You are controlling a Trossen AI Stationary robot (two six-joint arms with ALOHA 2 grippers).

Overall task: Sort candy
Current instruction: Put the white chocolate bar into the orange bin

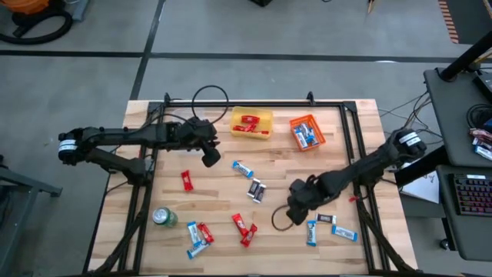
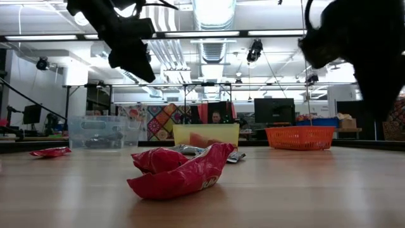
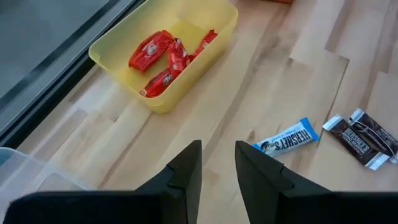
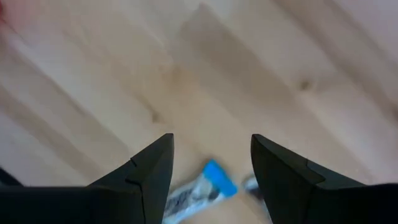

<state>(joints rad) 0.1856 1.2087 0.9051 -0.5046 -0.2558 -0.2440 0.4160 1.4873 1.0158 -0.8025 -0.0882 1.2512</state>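
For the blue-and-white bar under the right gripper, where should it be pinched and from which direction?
Judging by the right wrist view, the blue-and-white bar lies flat on the table, between the open fingers of the right gripper. A grip across its narrow middle, coming straight down from above, looks best, since a flat wrapper offers no side to hook.

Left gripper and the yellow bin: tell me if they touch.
Apart. In the left wrist view, bare wood lies between the open, empty left gripper and the yellow bin. The high view agrees: the gripper sits short of the bin.
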